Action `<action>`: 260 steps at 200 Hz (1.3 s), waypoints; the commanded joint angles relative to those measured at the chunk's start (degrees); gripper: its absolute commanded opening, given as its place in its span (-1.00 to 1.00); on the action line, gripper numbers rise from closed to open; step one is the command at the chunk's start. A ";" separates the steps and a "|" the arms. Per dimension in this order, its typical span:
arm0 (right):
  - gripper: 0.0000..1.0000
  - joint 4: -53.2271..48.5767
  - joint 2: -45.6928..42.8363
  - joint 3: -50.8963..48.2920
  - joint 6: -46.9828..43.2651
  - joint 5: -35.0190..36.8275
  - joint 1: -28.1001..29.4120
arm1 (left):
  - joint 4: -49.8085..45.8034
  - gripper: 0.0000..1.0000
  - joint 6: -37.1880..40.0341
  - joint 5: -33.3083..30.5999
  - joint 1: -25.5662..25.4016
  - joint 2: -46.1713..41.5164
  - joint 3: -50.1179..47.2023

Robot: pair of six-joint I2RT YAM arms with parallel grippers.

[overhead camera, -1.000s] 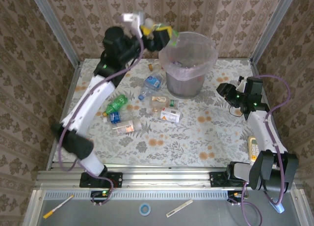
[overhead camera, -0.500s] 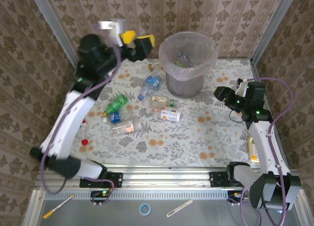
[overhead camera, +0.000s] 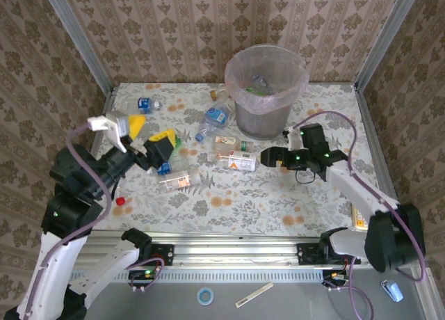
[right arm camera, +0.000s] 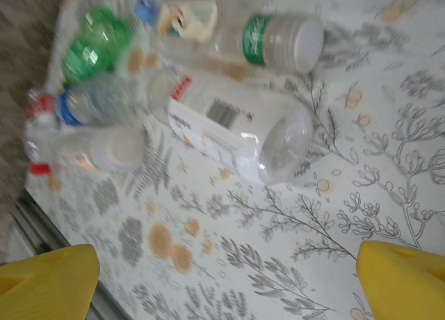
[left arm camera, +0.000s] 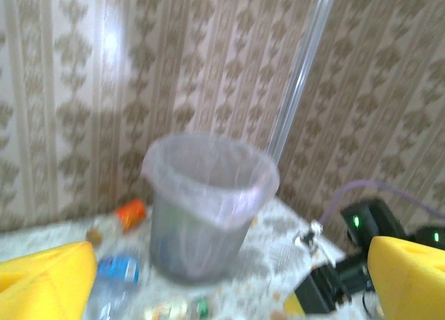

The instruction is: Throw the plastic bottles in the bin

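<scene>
Your right claw (right arm camera: pixel 226 275), spread wide and empty, is the nearer one: the clear plastic bottle with the white label (right arm camera: pixel 236 136) lies just ahead, long axis slanting across its opening.

The left arm (overhead camera: pixel 43 275) and right arm (overhead camera: pixel 356 186) have white shells between black joint housings, each trailed by a purple cable (overhead camera: pixel 325 113). The left claw (overhead camera: pixel 149 129) and right claw (right arm camera: pixel 226 285) have yellow fingers (left arm camera: pixel 410 278). Green lights (overhead camera: pixel 297 152) glow at the right wrist.

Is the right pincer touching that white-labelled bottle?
Apart. The right wrist view shows bare tablecloth between the white-labelled bottle and the fingers of the right pincer.
</scene>
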 commanded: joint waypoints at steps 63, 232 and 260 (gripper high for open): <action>1.00 -5.05 20.64 16.08 -19.77 8.49 7.56 | -12.57 1.00 -1.10 -5.34 0.00 -11.58 -5.29; 0.70 -5.81 30.99 19.67 -25.41 11.27 17.66 | -11.52 1.00 -2.62 -4.52 -0.04 -12.64 -8.55; 0.55 -5.54 30.76 18.73 -24.30 12.75 18.76 | -11.13 0.99 -2.90 -4.10 0.01 -12.72 -8.99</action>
